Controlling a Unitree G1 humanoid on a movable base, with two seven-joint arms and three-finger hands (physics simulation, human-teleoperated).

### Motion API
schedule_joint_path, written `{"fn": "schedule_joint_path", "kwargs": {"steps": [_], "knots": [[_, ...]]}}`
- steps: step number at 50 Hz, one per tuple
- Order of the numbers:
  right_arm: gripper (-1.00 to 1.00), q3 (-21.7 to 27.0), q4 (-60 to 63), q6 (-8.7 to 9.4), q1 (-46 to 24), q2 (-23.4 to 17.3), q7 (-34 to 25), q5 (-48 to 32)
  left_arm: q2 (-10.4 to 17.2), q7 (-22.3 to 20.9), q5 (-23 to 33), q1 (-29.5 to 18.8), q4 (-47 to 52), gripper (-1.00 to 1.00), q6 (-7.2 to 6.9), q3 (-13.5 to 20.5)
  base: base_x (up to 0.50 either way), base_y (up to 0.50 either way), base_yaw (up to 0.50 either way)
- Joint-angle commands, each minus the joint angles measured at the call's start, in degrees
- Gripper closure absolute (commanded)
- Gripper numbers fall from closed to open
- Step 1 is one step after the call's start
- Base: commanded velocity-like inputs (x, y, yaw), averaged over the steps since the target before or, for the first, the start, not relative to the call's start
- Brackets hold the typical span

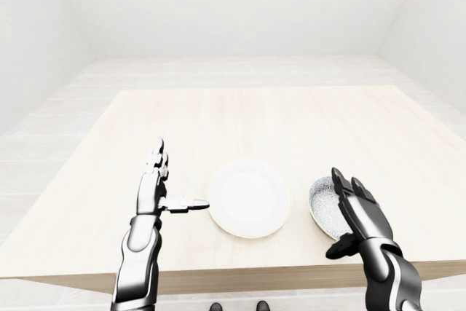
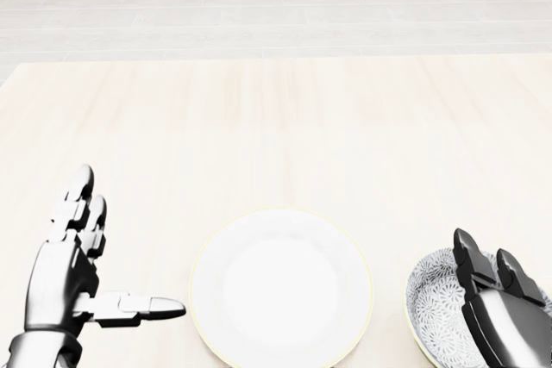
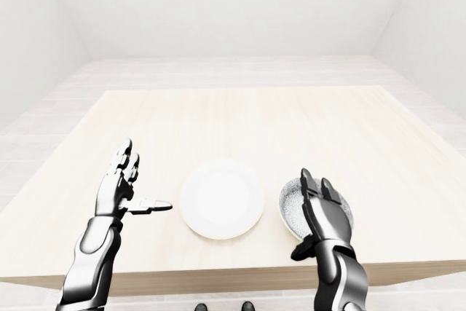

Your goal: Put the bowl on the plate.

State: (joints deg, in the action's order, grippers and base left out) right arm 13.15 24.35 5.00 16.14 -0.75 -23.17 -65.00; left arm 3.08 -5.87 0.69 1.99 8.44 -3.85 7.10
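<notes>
A white plate point(image 2: 281, 286) is lying on the light wooden table point(image 1: 255, 121), near its bottom edge in the left-eye view. Just right of it, apart, a speckled bowl point(image 1: 325, 205) is sitting. The right hand point(image 1: 358, 213) is hovering over the bowl's right side, fingers spread, gripping nothing. The left hand point(image 1: 155, 183) is waiting left of the plate, fingers wide, thumb pointing toward it.

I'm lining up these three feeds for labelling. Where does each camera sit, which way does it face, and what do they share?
Left-eye view: on the head, looking down over the table; both forearms, left hand, right hand and feet show.
Right-eye view: beside it, nearly the same picture, everything shifted left.
Head view: on the head, tilted steeper and closer; only the hands show.
All three share the plate and the bowl under the open right hand.
</notes>
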Motion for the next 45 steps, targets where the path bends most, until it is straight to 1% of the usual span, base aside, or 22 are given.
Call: {"fn": "schedule_joint_path", "kwargs": {"steps": [1,9,22,34,45], "knots": [[-1.00,-1.1,-2.0,0.00,0.7,-0.3,1.9,1.5,0.0,0.0,0.0,-0.1,0.0,-1.00,-0.09,0.0,0.00,0.00,0.00],[-1.00,-1.0,-2.0,0.00,1.3,-0.7,2.2,2.0,0.1,0.1,-0.1,-0.6,0.2,-1.00,-0.64,0.2,0.00,0.00,0.00],[-1.00,-0.3,-2.9,0.00,2.1,-0.7,2.7,2.6,0.2,0.1,-0.1,-0.9,0.7,-1.00,-1.15,0.1,0.00,0.00,0.00],[-1.00,0.2,-3.8,0.00,3.1,-0.2,3.6,3.2,0.3,0.1,-0.1,-0.9,0.6,-1.00,-1.08,0.3,0.00,0.00,0.00],[-0.68,0.4,-3.9,0.00,3.8,0.2,3.6,3.3,0.3,0.0,-0.1,-0.3,0.7,-1.00,-0.73,0.4,0.00,0.00,0.00]]}}
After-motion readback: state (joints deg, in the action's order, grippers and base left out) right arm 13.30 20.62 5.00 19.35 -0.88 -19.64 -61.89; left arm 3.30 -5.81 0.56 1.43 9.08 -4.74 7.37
